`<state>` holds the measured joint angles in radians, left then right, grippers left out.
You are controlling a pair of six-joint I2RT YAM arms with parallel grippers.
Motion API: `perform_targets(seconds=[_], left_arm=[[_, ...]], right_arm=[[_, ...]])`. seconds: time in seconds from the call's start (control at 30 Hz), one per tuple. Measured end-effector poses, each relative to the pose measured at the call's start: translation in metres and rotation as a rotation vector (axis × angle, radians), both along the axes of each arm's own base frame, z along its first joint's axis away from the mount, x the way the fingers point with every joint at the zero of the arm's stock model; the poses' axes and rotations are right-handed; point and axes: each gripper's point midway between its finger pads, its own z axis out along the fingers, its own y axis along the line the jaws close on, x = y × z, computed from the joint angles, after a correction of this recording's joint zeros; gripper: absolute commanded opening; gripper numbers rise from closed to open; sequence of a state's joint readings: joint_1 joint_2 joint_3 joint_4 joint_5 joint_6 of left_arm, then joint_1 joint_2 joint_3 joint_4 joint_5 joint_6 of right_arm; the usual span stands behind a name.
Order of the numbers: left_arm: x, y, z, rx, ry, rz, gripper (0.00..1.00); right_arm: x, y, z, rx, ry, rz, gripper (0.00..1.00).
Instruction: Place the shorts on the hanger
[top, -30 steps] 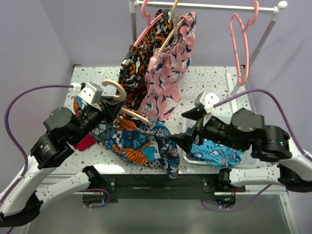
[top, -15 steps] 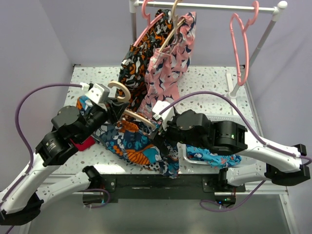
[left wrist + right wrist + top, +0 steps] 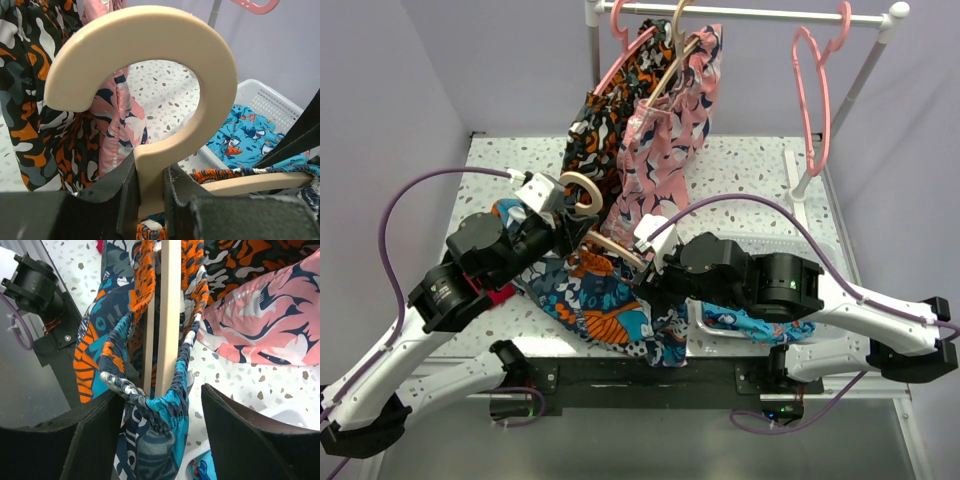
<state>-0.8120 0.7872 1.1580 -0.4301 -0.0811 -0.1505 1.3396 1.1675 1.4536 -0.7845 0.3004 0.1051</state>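
The blue, orange, black and white shorts (image 3: 605, 310) hang over the table's front with their waistband round the cream hanger (image 3: 610, 243). My left gripper (image 3: 563, 222) is shut on the hanger's neck below its hook (image 3: 150, 70). In the right wrist view the hanger's bar (image 3: 169, 315) runs inside the stretched waistband (image 3: 165, 400). My right gripper (image 3: 648, 282) is open, its fingers (image 3: 240, 440) either side of the waistband's end, not clamping it.
A rail (image 3: 750, 12) at the back carries black-orange shorts (image 3: 605, 130), pink shorts (image 3: 670, 140) and a pink hanger (image 3: 815, 80). A white basket (image 3: 790, 250) with turquoise shorts (image 3: 760, 325) sits front right. A red cloth (image 3: 495, 297) lies at the left.
My right arm has swung left from the basket to the shorts' waistband end. My left gripper has moved the hanger a little down and right, and the shorts followed.
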Motion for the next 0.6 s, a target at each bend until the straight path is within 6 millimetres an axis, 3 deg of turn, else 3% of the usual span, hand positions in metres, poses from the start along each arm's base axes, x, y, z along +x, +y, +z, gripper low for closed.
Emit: perform_targets(seconds=[0.13,0.23,0.3,0.37,0.47,0.53,0.6], left_arm=[[-0.0004,-0.0002,0.0017,-0.009,-0.001,-0.001,0.0],[-0.0009,0.0001,0.0034,-0.017,-0.006,-0.001,0.0],[-0.0012,-0.0001,0.0046,-0.021,-0.01,-0.003,0.0],[-0.0022,-0.0012,0.0057,-0.024,-0.013,-0.012,0.0],[-0.0035,-0.0014,0.0062,-0.026,-0.015,-0.018,0.0],[-0.0042,-0.0007,0.0071,-0.028,-0.017,-0.019,0.11],[-0.005,-0.0006,0.0077,-0.03,-0.019,-0.021,0.3]], right_arm=[[-0.001,0.0002,-0.0023,0.002,0.014,-0.005,0.51],[-0.0018,0.0006,-0.0022,0.01,0.025,-0.01,0.27],[-0.0028,0.0014,-0.002,0.016,0.034,-0.011,0.22],[-0.0043,0.0024,-0.0019,0.023,0.045,-0.01,0.0],[-0.0063,0.0033,-0.0023,0.034,0.067,-0.013,0.0],[-0.0067,0.0037,-0.0019,0.041,0.076,-0.016,0.0],[-0.0071,0.0039,-0.0002,0.052,0.083,-0.021,0.0]])
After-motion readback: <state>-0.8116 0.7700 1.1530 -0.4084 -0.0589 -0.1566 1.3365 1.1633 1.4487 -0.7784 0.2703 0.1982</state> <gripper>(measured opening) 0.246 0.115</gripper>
